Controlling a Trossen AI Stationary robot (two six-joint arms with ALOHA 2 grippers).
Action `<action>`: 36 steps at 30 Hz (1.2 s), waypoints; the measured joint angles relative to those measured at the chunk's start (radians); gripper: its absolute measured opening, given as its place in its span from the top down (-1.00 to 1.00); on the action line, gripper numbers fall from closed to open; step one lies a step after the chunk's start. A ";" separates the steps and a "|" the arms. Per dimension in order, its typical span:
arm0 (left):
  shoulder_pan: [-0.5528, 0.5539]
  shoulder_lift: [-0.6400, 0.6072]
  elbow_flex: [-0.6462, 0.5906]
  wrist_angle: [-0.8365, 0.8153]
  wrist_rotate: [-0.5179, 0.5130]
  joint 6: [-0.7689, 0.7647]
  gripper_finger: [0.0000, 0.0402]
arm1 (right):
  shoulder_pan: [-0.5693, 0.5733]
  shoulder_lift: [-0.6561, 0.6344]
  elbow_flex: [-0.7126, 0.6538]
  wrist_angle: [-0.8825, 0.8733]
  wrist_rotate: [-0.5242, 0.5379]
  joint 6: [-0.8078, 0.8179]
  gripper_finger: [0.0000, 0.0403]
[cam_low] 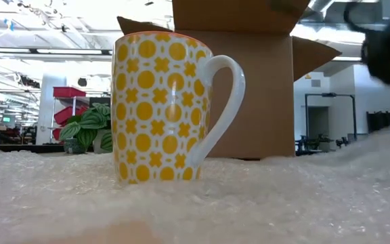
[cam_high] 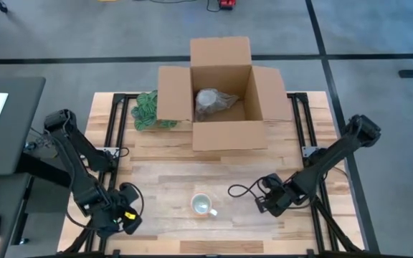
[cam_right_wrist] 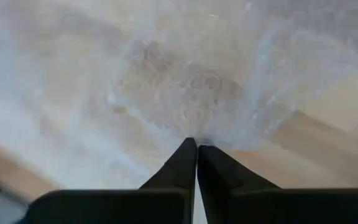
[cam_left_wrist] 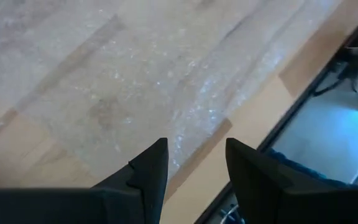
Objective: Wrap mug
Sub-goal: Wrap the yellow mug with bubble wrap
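Note:
A white mug with a yellow pattern [cam_high: 203, 205] [cam_low: 161, 105] stands upright on a clear bubble-wrap sheet [cam_high: 167, 183] [cam_low: 249, 203] spread over the near half of the wooden table. My right gripper [cam_high: 266, 201] [cam_right_wrist: 196, 143], just right of the mug, is shut on the sheet's right part. My left gripper [cam_high: 125, 212] [cam_left_wrist: 196, 155] is open over the sheet's near left edge [cam_left_wrist: 197, 146], with nothing between its fingers. My right gripper pinches the bubble wrap's right part [cam_right_wrist: 197, 127] between its two fingertips, coming slanting down from the table's right. The wrap puckers around the tips. In the low view the sheet [cam_low: 378, 156] rises toward that side, while the rest lies on the table under the mug.
An open cardboard box [cam_high: 221, 97] [cam_low: 263, 88] stands at the table's far middle with a wrapped bundle [cam_high: 212, 104] inside. A green plant-like item [cam_high: 148, 111] [cam_low: 90, 125] lies left of the box. A black cable [cam_high: 242, 190] runs beside my right gripper.

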 joint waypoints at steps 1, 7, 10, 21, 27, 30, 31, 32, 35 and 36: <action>0.000 -0.021 0.000 0.001 0.000 0.014 0.29 | -0.002 -0.009 0.037 -0.027 0.000 -0.020 1.00; 0.000 -0.112 0.000 0.001 -0.015 0.097 0.29 | -0.056 -0.005 0.286 -0.059 0.002 -0.191 1.00; 0.000 -0.136 0.001 -0.002 -0.038 0.163 0.29 | -0.102 0.035 0.395 -0.076 0.014 -0.281 1.00; 0.000 -0.158 0.000 -0.097 -0.056 0.201 0.29 | -0.309 0.305 0.763 0.035 -0.041 -0.579 1.00; 0.000 -0.169 0.000 -0.099 -0.062 0.220 0.29 | -0.368 0.478 0.964 0.040 -0.154 -0.645 1.00; 0.000 -0.176 0.000 -0.102 -0.078 0.231 0.29 | -0.386 0.555 1.048 0.042 -0.187 -0.669 1.00; 0.000 -0.175 0.000 -0.105 -0.081 0.232 0.29 | -0.389 0.579 1.072 0.042 -0.192 -0.670 1.00; 0.000 -0.175 0.000 -0.109 -0.083 0.232 0.29 | -0.392 0.601 1.093 0.043 -0.194 -0.673 1.00; 0.002 -0.177 0.000 -0.123 -0.109 0.233 0.29 | -0.406 0.665 1.141 0.043 -0.199 -0.682 1.00; 0.002 -0.176 0.000 -0.125 -0.111 0.235 0.29 | -0.408 0.682 1.151 0.044 -0.199 -0.683 1.00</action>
